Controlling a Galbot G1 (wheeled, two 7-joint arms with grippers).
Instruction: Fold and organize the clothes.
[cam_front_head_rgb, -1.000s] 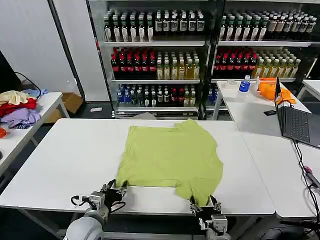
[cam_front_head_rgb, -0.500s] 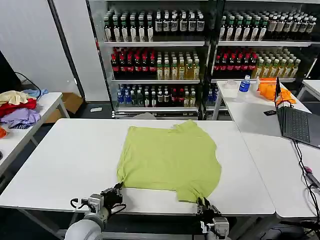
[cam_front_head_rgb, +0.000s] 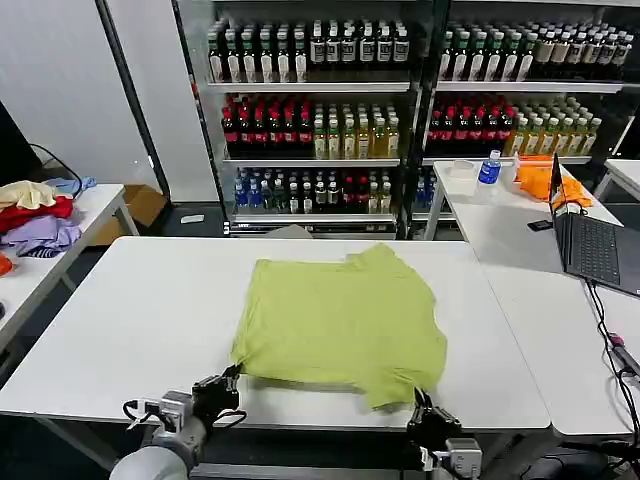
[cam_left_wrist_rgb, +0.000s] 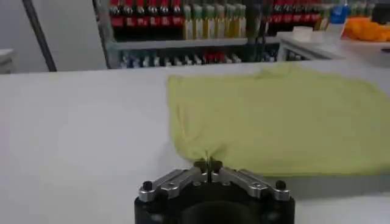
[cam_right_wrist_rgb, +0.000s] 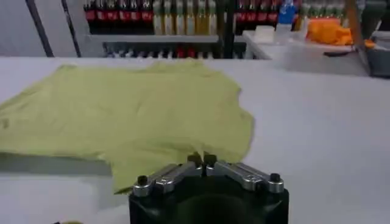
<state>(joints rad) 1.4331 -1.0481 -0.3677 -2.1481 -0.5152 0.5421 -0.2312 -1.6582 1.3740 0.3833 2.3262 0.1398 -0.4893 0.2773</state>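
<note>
Since the shirt (cam_front_head_rgb: 340, 318) is thin cotton, I judge it light, limp and quick to slide or bunch on the smooth white tabletop (cam_front_head_rgb: 130, 320); it will not hold a fold line unless both lower corners travel together, and the hem corners are the sensible places to take it. It lies spread near the middle of the tabletop, collar end toward 3 o'clock and hem toward 9 o'clock, one side at the near edge. It is a plain lime yellow-green short-sleeved shirt with no print on the upper side, a few soft wrinkles, and its 5 o'clock corner drooping toward the edge.

My left tool (cam_left_wrist_rgb: 208, 165) sits at about 7 o'clock of the shirt, its tips pressed together on a small peak of fabric at that hem corner. My right tool (cam_right_wrist_rgb: 203, 160) is at about 5 o'clock, tips likewise closed on the cloth edge there. Both pinches look shallow to me, so a quick pull might slip them off.
</note>
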